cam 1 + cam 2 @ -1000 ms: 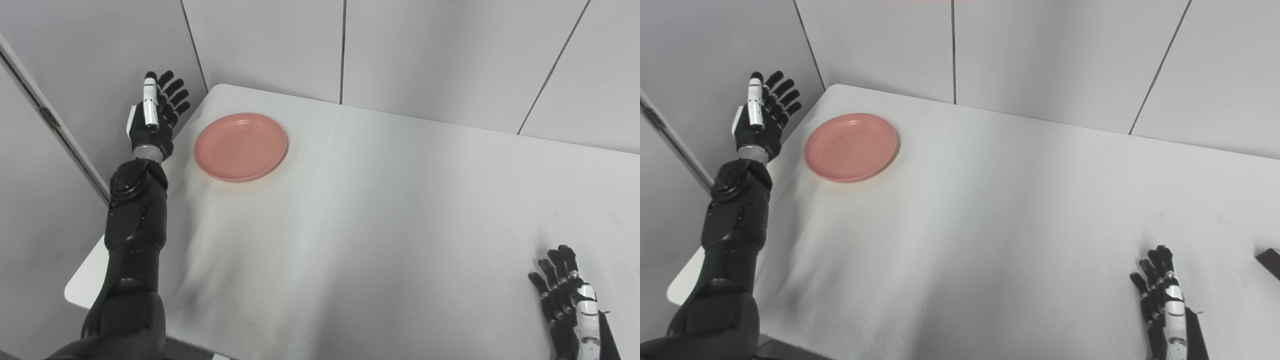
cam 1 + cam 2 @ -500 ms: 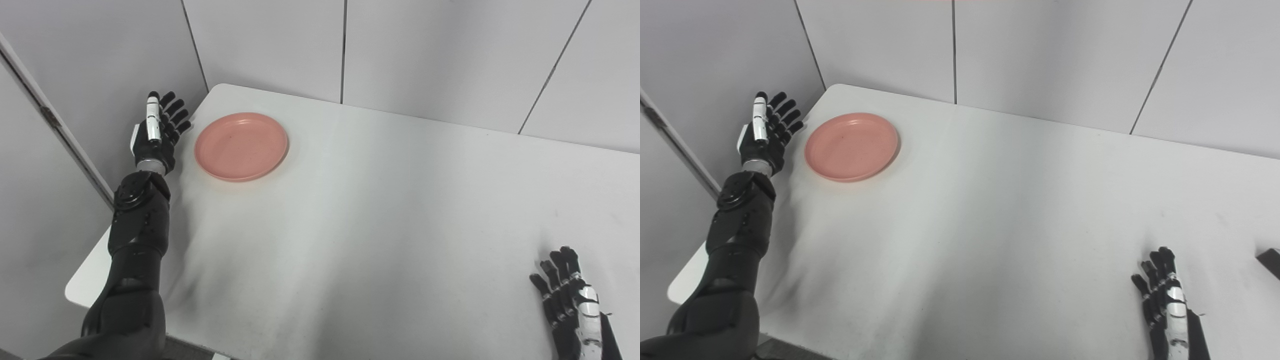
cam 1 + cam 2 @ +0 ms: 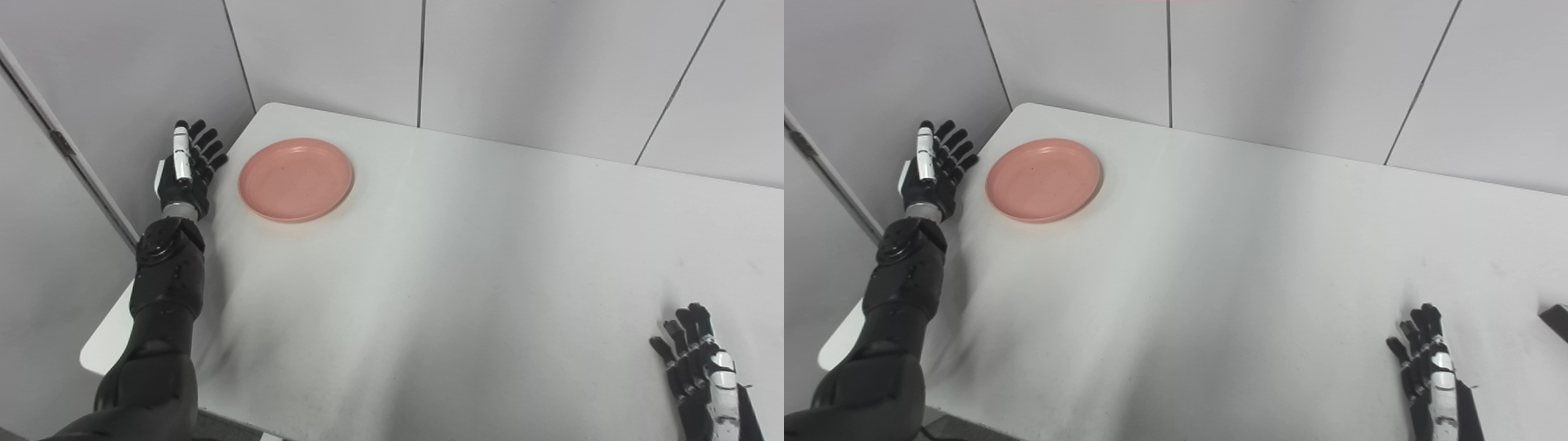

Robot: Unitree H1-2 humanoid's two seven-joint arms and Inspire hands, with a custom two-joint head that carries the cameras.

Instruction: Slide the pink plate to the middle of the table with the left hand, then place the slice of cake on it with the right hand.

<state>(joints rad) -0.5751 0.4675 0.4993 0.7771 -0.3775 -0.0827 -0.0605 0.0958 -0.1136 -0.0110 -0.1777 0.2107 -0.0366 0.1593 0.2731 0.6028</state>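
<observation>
Black and white, the left hand (image 3: 184,174) hangs at the counter's far left edge with its fingers (image 3: 208,144) spread apart and holding nothing, palm turned toward the pink plate (image 3: 296,179). A narrow strip of bare surface separates the fingertips from the plate's rim, so the two are near but not touching. The plate lies flat and empty on the white counter (image 3: 465,263), close to the far left corner and well apart from the middle. The right hand (image 3: 1430,380) rests low at the near right of the counter, fingers likewise apart and extended, holding nothing. Just beyond it, at the right border of the right eye view, a small dark object (image 3: 1556,320) is cut off by the frame; what it is cannot be told.
</observation>
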